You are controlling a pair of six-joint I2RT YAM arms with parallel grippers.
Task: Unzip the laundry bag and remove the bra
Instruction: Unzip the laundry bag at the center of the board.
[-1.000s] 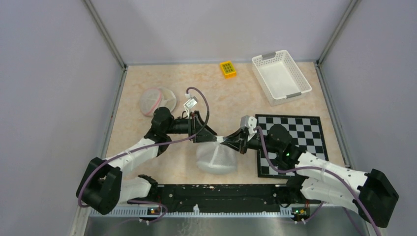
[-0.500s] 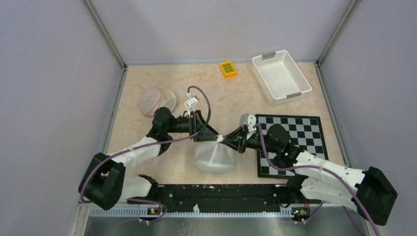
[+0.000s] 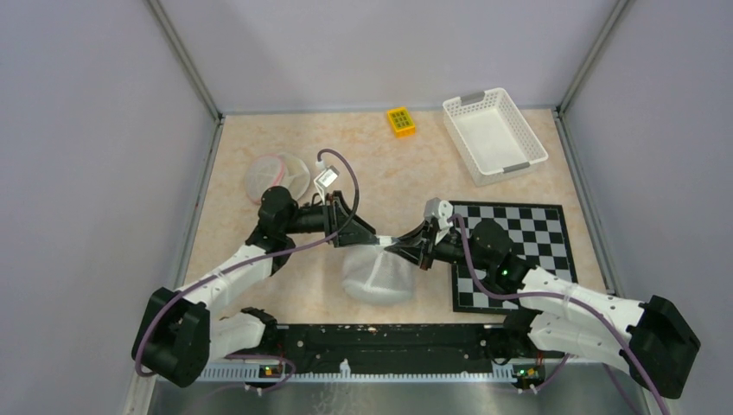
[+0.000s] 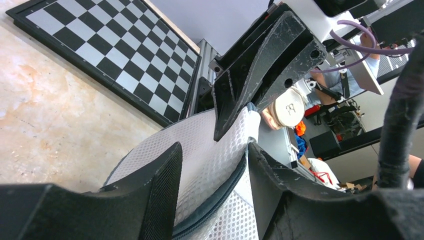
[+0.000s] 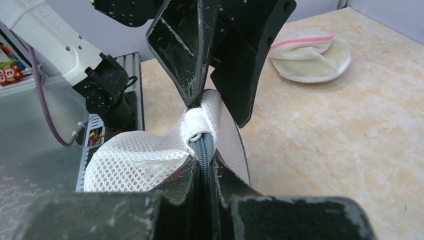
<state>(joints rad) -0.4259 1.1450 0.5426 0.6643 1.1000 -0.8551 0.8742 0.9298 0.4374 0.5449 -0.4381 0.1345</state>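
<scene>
bag: white mesh dome-shaped laundry bag (image 3: 378,277), lower centre of top view, on beige table (image 3: 415,173). Its top is pulled into a peak between both grippers.
zip: dark teal zip (image 5: 203,150) runs up to a white end tab (image 5: 196,125). It looks closed at this end; slider not made out.
bra: not visible. Faint pink shows through the mesh in right wrist view, cannot tell what it is.
right gripper: (image 5: 202,172) fingers almost together, clamped on the zip just under the tab.
left gripper: (image 4: 212,160) fingers about half open, a fold of mesh and zip loose between them. It is open around the bag top from the opposite side, tips touching the tab.
change: vs a second ago the left wrist has shifted toward upper left of top view. The right gripper has hardly moved, and the peak is drawn tauter.
meaning: likely tensioning the zip line before or during the pull. Unzip step is under way with no opening seen yet. Bra removal not started.
risk: mesh may slip from between the open left fingers.
nearby: black-and-white checkerboard mat (image 3: 540,225) just right of the bag, under the right arm.
far: cream round padded item with pink edge (image 3: 278,175) at upper left, white plastic basket (image 3: 462,141) at upper right, small yellow block (image 3: 400,121) at top centre. All well apart from the bag.
</scene>
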